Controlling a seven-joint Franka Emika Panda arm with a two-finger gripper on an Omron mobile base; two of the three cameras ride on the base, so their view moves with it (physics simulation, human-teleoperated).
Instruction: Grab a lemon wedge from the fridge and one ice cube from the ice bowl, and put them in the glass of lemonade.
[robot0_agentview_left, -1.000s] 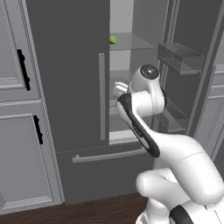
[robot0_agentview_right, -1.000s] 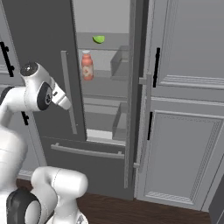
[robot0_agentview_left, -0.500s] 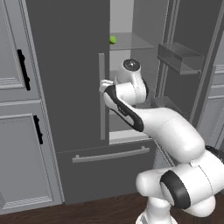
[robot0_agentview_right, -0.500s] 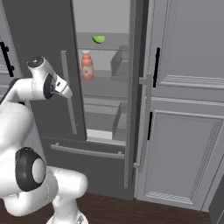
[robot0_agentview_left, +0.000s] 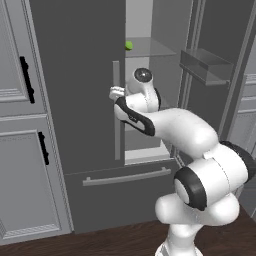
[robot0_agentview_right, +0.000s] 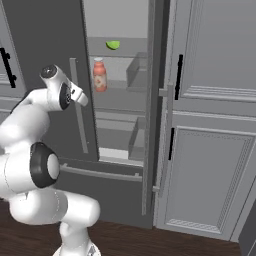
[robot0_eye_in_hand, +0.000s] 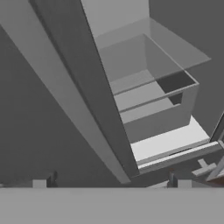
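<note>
Right now we hold our gripper (robot0_agentview_left: 116, 93) with its jaws spread wide and nothing between them, just beside the pale bar handle (robot0_agentview_left: 116, 110) of the fridge (robot0_agentview_left: 80, 90) left door. Its right door stands swung open. High on an upper shelf (robot0_agentview_right: 120, 52) lies the lemon wedge (robot0_agentview_right: 113, 45), and a pink-labelled bottle (robot0_agentview_right: 99, 76) stands one shelf below it.

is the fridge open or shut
Partly open: the right door is swung out, showing the lemon wedge on a shelf; the left door is closed.
</note>
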